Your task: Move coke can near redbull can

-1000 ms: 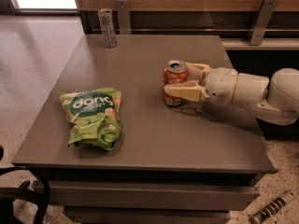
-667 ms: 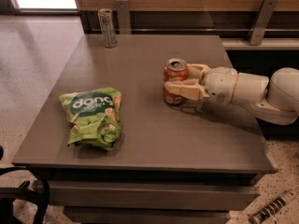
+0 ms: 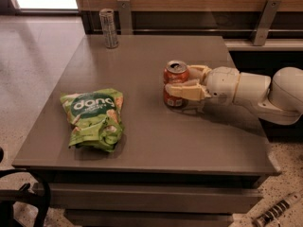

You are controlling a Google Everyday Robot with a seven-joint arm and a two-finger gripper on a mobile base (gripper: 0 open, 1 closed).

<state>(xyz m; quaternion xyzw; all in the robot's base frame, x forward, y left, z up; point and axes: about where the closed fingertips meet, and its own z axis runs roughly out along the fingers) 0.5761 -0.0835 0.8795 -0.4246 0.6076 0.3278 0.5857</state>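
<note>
The coke can (image 3: 174,76) is orange-red with a silver top and stands upright right of the table's middle. My gripper (image 3: 179,81) reaches in from the right with one cream finger in front of the can and one behind it, closed on its sides. The can rests on the grey table (image 3: 142,126). The redbull can (image 3: 109,28), slim and silver-grey, stands upright at the table's far left corner, well away from the coke can.
A green chip bag (image 3: 94,117) lies flat on the table's left front part. A wooden wall with metal brackets (image 3: 262,13) runs behind the table. The white arm (image 3: 255,91) spans the table's right side.
The coke can and the gripper around it have edged slightly to the left. The redbull can and chip bag have not moved.
</note>
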